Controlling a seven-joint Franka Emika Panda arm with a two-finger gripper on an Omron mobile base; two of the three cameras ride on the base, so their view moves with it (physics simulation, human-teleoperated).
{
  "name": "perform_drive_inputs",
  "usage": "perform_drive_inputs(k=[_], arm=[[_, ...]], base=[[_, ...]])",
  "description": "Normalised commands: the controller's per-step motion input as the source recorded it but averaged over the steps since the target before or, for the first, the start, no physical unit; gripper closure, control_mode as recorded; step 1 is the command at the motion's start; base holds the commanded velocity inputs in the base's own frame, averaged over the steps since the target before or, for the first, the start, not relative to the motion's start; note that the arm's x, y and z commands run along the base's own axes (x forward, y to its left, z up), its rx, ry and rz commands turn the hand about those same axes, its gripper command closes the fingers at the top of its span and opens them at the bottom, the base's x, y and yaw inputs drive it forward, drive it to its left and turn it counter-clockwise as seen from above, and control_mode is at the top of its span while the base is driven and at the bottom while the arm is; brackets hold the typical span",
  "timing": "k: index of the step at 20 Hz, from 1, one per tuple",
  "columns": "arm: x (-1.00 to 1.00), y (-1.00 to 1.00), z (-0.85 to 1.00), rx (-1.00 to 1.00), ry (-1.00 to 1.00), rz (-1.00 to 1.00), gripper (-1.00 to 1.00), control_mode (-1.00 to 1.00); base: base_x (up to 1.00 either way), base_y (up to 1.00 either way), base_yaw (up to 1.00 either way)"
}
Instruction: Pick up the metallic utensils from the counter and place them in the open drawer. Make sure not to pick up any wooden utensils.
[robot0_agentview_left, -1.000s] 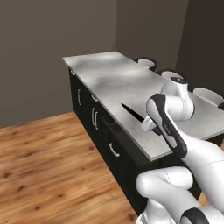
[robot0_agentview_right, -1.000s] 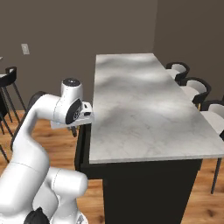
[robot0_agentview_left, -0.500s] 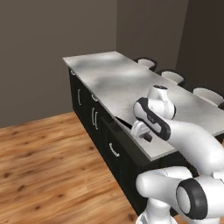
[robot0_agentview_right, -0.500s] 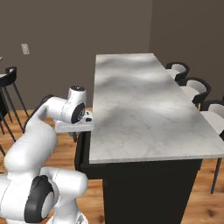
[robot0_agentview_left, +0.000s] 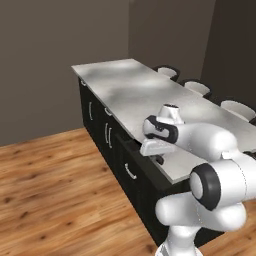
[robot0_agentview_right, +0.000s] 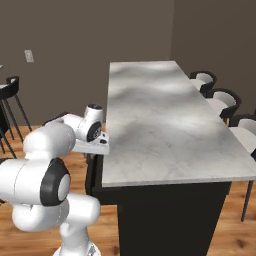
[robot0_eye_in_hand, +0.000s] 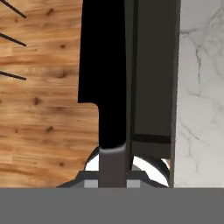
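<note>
My claw (robot0_agentview_left: 159, 159) hangs just off the long edge of the counter (robot0_agentview_left: 145, 100), over the open drawer (robot0_eye_in_hand: 151, 78). Through the hand camera a slim black knife (robot0_eye_in_hand: 107, 83) runs straight up from between my fingertips: its handle sits in my grip at the bottom of that view and the broad black blade reaches away over the wooden floor (robot0_eye_in_hand: 39, 87) and alongside the drawer's dark interior. So my claw is clenched on the knife, its jaws nearly together around the thin handle. The marbled counter slab lies just past the drawer's far wall in that view.

I can read no brand, label or writing on anything.

The left base view shows the black cabinet front under the counter with its silver handles (robot0_agentview_left: 130, 171), and the end of the knife's handle as a small dark tip below the white hand; most of the blade is too dark against the cabinet to pick out there. The right base view shows my hand (robot0_agentview_right: 95, 142) pressed close beside the counter's near left edge, with chairs (robot0_agentview_right: 222, 100) lined along the far side. Only the hand camera makes the blade and the drawer's inside plain.
</note>
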Motion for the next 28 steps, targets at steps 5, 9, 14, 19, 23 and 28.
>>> perform_drive_inputs(k=[5, 9, 14, 19, 23, 28], arm=[[0.45, 0.01, -0.47, 0.0, 0.06, -0.16, 1.0, -1.0], [0.39, 0.0, -0.61, -0.04, 0.07, -0.04, 1.0, -1.0], [0.26, 0.0, -0.53, -0.01, 0.05, 0.0, 1.0, -1.0], [0.33, 0.0, -0.47, 0.0, 0.04, 0.0, 1.0, -1.0], [0.29, 0.0, -0.51, 0.0, 0.03, 0.02, 1.0, -1.0], [0.02, 0.01, -0.59, 0.0, 0.0, 0.11, 1.0, -1.0]], base=[[0.0, 0.0, 0.0], [0.0, 0.0, 0.0], [0.0, 0.0, 0.0], [0.0, 0.0, 0.0], [0.0, 0.0, 0.0], [0.0, 0.0, 0.0]])
